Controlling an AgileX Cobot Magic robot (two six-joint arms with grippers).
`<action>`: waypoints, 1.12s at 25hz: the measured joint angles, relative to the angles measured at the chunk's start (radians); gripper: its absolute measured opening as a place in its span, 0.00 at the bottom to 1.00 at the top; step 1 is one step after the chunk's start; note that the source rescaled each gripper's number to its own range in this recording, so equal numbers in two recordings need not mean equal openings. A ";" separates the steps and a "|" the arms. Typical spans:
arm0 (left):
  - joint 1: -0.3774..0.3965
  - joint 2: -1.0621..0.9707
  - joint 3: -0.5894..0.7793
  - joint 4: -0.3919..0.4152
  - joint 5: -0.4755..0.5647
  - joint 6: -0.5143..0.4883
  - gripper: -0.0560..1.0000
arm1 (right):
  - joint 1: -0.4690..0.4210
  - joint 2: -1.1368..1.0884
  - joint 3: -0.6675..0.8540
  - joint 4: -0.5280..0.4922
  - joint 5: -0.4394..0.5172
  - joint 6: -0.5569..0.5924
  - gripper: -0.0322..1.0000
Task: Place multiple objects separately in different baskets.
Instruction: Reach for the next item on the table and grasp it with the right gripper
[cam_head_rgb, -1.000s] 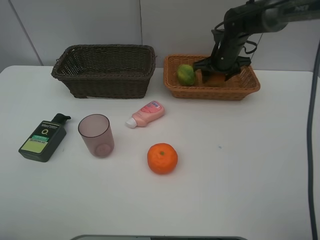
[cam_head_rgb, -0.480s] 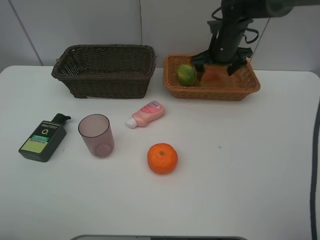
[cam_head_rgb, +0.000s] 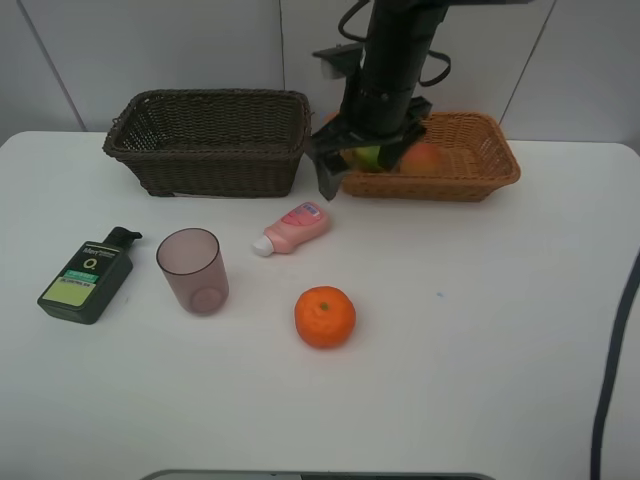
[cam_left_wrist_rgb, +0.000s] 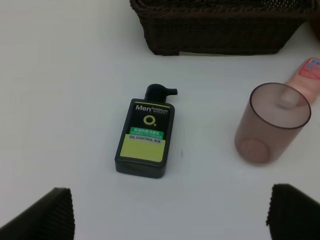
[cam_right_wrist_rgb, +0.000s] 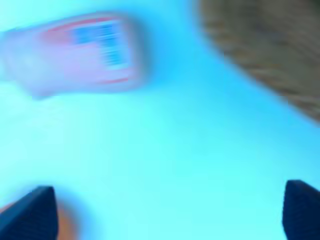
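A: Free room?
B: Bare table right of the orange. Right gripper gapes empty by the tan basket's front corner; peach inside.
A: Left gripper?
B: Wide apart, empty. Pump bottle reads "Men", "OIL CONTROL".

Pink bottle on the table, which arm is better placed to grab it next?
Right, probably. The right gripper hangs open close by the pink bottle, and its wrist view shows the bottle close. The left gripper faces the pump bottle, with the pink bottle at its view's edge.
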 joint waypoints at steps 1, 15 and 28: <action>0.000 0.000 0.000 0.000 0.000 0.000 0.99 | 0.017 -0.004 0.012 0.006 0.001 -0.002 1.00; 0.000 0.000 0.000 0.000 0.000 0.000 0.99 | 0.196 -0.085 0.281 0.014 -0.142 -0.383 1.00; 0.000 0.000 0.000 0.000 0.000 0.000 0.99 | 0.196 -0.089 0.383 0.011 -0.163 -0.922 1.00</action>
